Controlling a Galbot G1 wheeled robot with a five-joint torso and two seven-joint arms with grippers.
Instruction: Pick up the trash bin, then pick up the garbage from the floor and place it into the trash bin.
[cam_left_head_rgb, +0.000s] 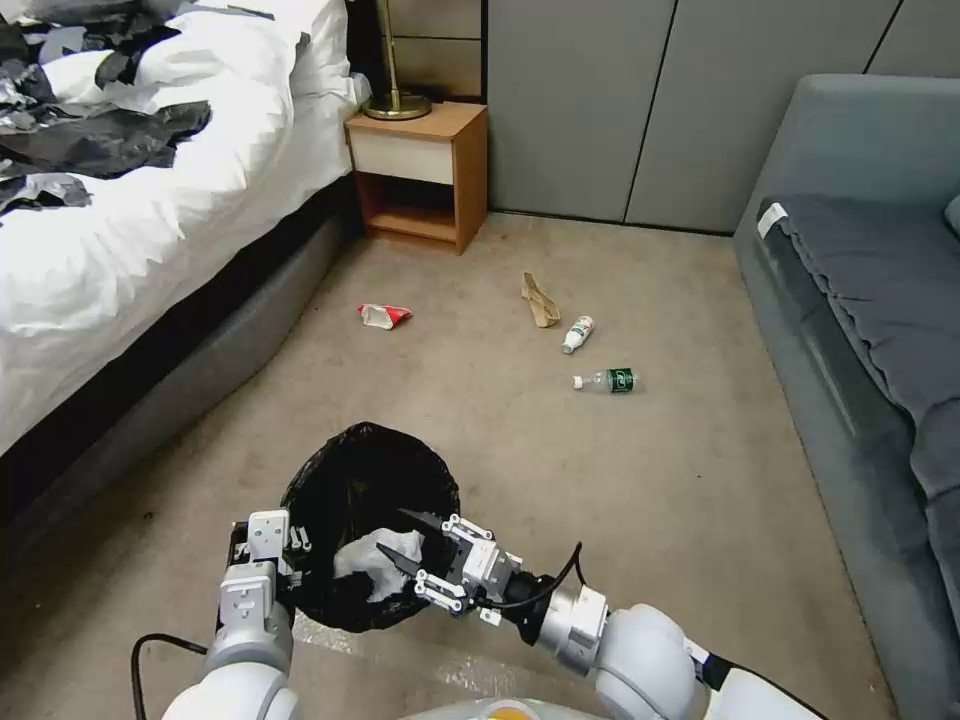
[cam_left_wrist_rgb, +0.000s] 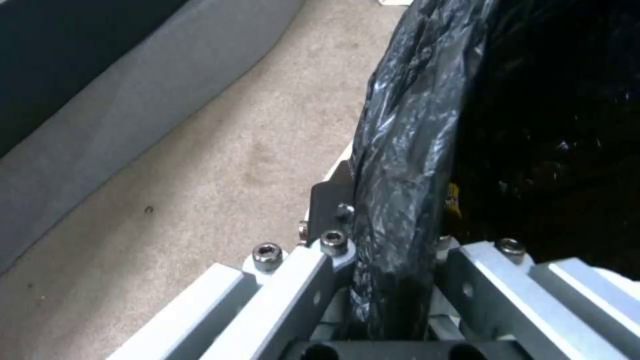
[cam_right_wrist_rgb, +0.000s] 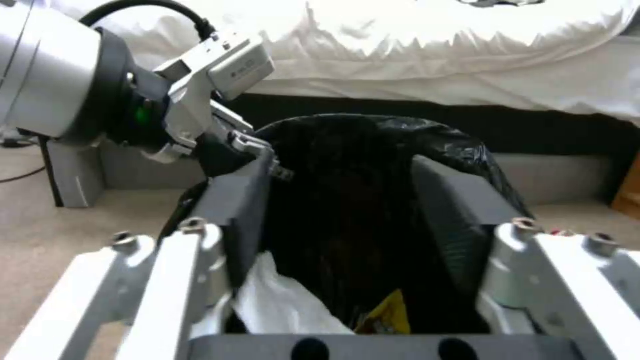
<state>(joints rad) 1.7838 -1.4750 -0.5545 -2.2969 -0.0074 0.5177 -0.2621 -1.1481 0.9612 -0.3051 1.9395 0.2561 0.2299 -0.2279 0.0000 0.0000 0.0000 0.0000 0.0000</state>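
The trash bin (cam_left_head_rgb: 350, 480), lined with a black bag, hangs just above the carpet. My left gripper (cam_left_head_rgb: 280, 550) is shut on its left rim, and the left wrist view shows the bag's folded edge (cam_left_wrist_rgb: 400, 190) pinched between the jaws (cam_left_wrist_rgb: 393, 280). My right gripper (cam_left_head_rgb: 392, 531) hovers open over the bin's mouth, its dark fingers (cam_right_wrist_rgb: 240, 215) spread wide with nothing between them. Inside the bin lie a white tissue (cam_right_wrist_rgb: 280, 300) and a yellow wrapper (cam_right_wrist_rgb: 387, 315). On the floor farther off lie a red-white packet (cam_left_head_rgb: 385, 315), a tan strip (cam_left_head_rgb: 540, 300), a white bottle (cam_left_head_rgb: 577, 333) and a green-labelled bottle (cam_left_head_rgb: 608, 381).
A bed (cam_left_head_rgb: 150, 200) with white bedding and black plastic sheets runs along the left. A wooden nightstand (cam_left_head_rgb: 420, 170) stands at the back, and a grey sofa (cam_left_head_rgb: 860, 300) lines the right. Open carpet lies between them.
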